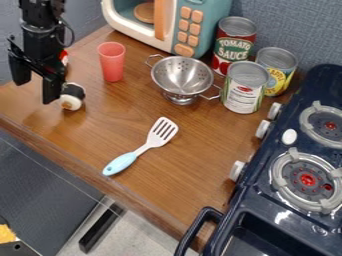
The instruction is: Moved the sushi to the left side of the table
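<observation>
so the hand (36,89) is wide, nothing in it, and the sushi (72,96) is on the desk (93,135) right beside it. cup's (112,62) near the hand, spatula's (142,149) well apart.

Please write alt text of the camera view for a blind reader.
An open black gripper hangs beside a toy sushi on the left of a wooden counter. Further right are a red cup, metal colander, three cans, a spatula and a toy stove.
</observation>
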